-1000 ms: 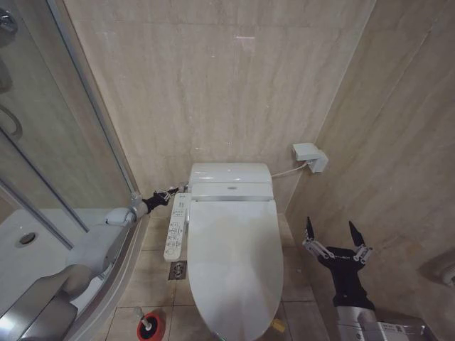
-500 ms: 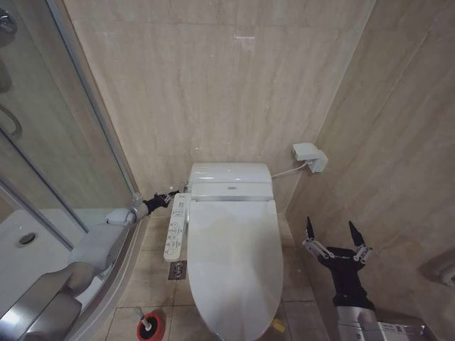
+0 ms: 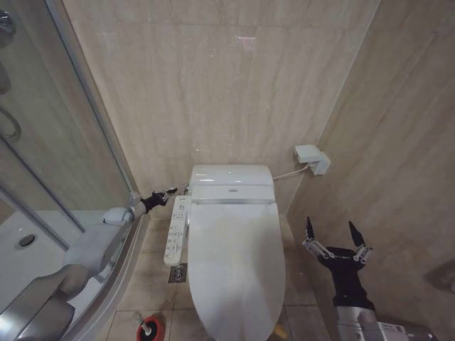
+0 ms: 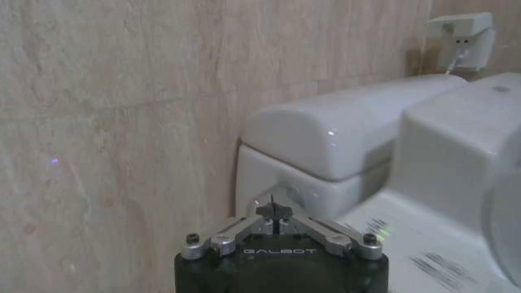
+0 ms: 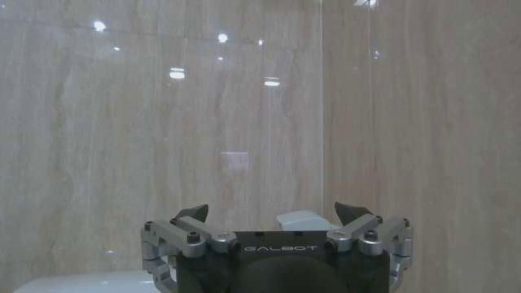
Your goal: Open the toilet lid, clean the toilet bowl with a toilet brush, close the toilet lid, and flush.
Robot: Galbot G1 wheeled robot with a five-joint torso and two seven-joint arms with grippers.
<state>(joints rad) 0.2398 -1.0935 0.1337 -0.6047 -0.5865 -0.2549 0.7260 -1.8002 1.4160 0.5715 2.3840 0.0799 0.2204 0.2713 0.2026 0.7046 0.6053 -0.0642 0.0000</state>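
A white toilet stands against the tiled back wall, its toilet lid (image 3: 233, 263) closed flat over the toilet bowl (image 3: 206, 323), long axis running from the wall toward the robot. The left gripper (image 3: 171, 192), fingers pinched together, reaches to the toilet's rear left corner, beside the side control panel (image 3: 176, 230); it may be touching, though contact is hard to judge. The right gripper (image 3: 334, 238) hovers spread open, right of the bowl. The toilet brush (image 3: 149, 327) stands in its red holder (image 3: 151, 334) on the floor, cut off by the frame edge.
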